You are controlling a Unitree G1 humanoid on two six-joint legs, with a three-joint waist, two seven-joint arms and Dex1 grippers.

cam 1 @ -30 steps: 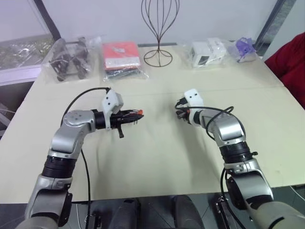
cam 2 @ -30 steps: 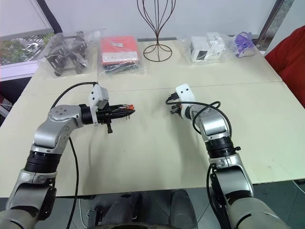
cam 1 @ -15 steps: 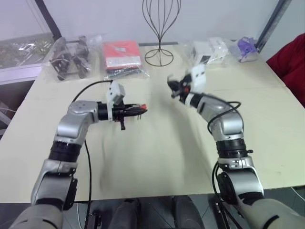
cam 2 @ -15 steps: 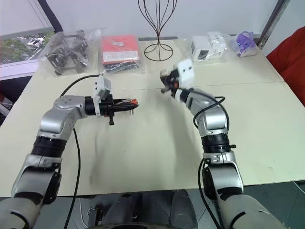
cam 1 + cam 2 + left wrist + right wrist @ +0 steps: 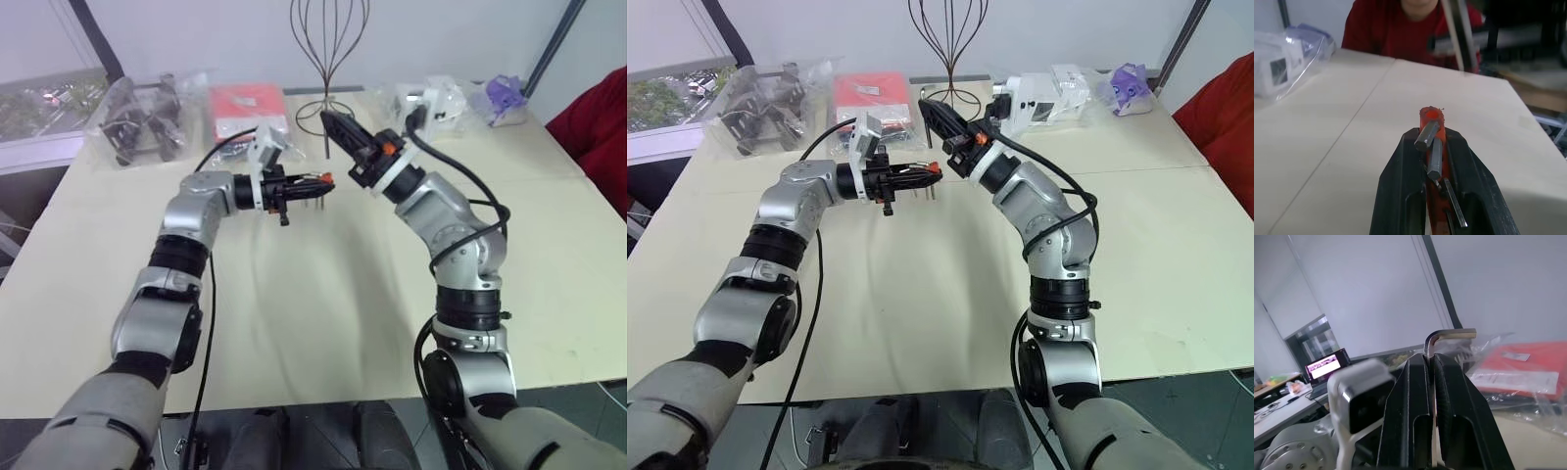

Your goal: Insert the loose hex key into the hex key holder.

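No text, label, brand or number can be read. The white label on the red packet (image 5: pixel 1528 366) and the lit laptop screen (image 5: pixel 1325 367) carry marks too small to make out.

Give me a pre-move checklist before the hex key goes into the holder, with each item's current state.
1. Right gripper shut on the hex key: ok.
2. Left gripper shut on the red holder: ok.
3. Both parts lifted off the table: ok.
4. Key tip lined up with a free slot: cannot tell.
5. Key and holder brought together: not ok, a gap shows between them.
6. Packets at the table's far edge out of the way: ok.
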